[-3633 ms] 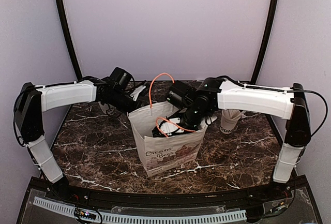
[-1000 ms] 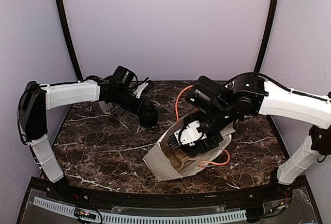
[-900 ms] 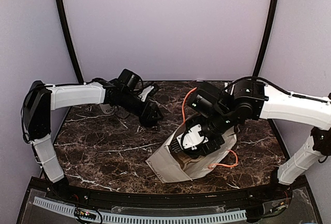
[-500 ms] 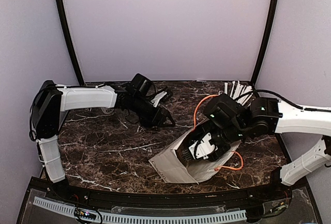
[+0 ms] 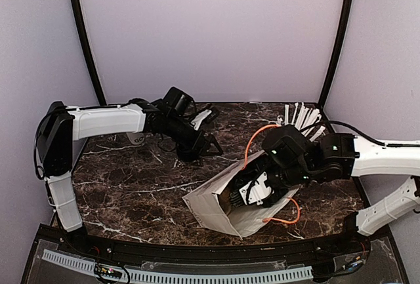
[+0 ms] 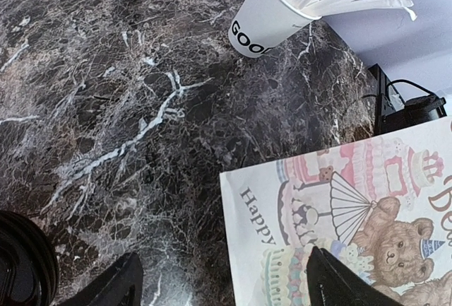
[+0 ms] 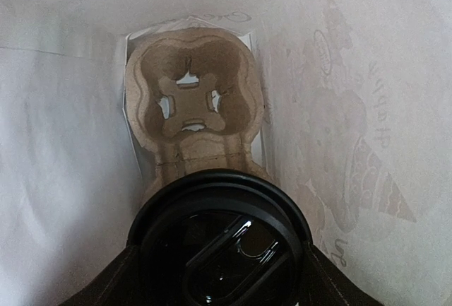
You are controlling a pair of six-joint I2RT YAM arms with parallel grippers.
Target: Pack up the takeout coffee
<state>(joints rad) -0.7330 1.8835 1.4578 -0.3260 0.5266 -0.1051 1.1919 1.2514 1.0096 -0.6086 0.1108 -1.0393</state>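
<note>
The takeout coffee shows only as its black lid (image 7: 220, 239) in the right wrist view, deep inside the white paper bag (image 5: 211, 209). My right gripper (image 7: 219, 281) is shut on it, one finger at each side of the lid. A brown cardboard cup carrier (image 7: 191, 101) lies at the bag's bottom beyond the lid. In the top view the bag lies tilted on the marble table, its mouth up and right, with my right gripper (image 5: 254, 191) in it. My left gripper (image 5: 207, 145) is open and empty over the table, beside the printed bag (image 6: 353, 214).
A white cup of white straws (image 6: 265, 23) stands at the back right (image 5: 298, 117). The bag's orange handles loop out above (image 5: 257, 134) and below (image 5: 282, 218) my right wrist. A black round object (image 6: 21, 267) sits at the left wrist view's lower left corner.
The bag has gone from upright to tipped over and slid right with my right gripper inside it. My left arm has swung right toward the bag.
</note>
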